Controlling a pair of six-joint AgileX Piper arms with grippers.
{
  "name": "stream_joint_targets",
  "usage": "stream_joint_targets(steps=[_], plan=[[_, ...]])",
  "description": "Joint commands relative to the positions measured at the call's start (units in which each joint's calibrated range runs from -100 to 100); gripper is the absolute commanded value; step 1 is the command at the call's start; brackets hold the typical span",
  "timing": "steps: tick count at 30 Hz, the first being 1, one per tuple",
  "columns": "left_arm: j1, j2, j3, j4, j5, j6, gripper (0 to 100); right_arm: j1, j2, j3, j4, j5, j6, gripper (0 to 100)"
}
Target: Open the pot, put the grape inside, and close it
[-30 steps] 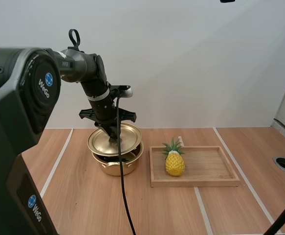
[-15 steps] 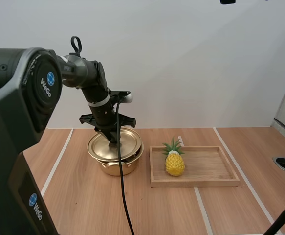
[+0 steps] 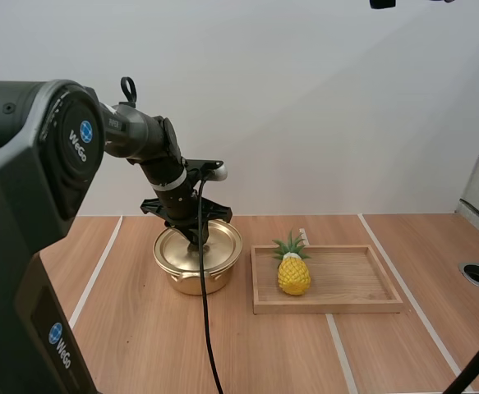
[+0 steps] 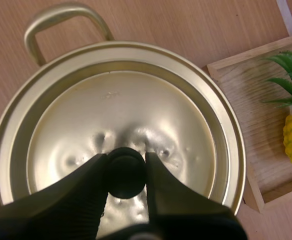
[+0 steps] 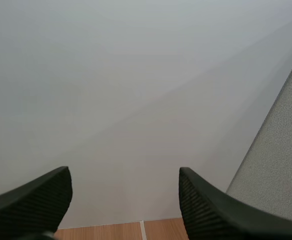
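Wooden desk (image 3: 370, 345) carries a gold pot (image 3: 191, 283) just left of a tray (image 3: 346, 306), the two close but apart. Lid (image 4: 135, 105) lies on the pot, inside the rim and roughly concentric in the left wrist view, and level in the high view. Left claw (image 4: 125, 156) is clenched on the lid's black knob (image 4: 125, 175), one finger on each side. Right claw (image 5: 123, 172) is released, its fingers wide apart and holding nothing. Fruit on the tray is a pineapple (image 3: 293, 275), not a grape. The lid hides the pot's contents.

Assessment, as judgement: the closing step appears near its end, with release outstanding.

Risks:
1. Raising the arm before the fingers part would carry the lid off.
2. A sideways pull while clamped could drag the light pot toward the tray.
3. If the lid sits slightly off its seat, letting go could leave it tilted.
4. A shut lid does not confirm a grape inside.
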Motion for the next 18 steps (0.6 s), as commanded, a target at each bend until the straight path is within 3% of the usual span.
stream_joint_targets(steps=[1, 18], plan=[[-0.15, 1.26, 1.22, 0.05, -0.04, 0.65, 0, -0.19, -0.84, -0.71, -0.83, 0.17, -0.16, 100], [-0.15, 1.26, 1.22, 2.05, 7.33, -2.50, 1, -0.19, -0.84, -0.71, -0.83, 0.37, -0.16, 100]])
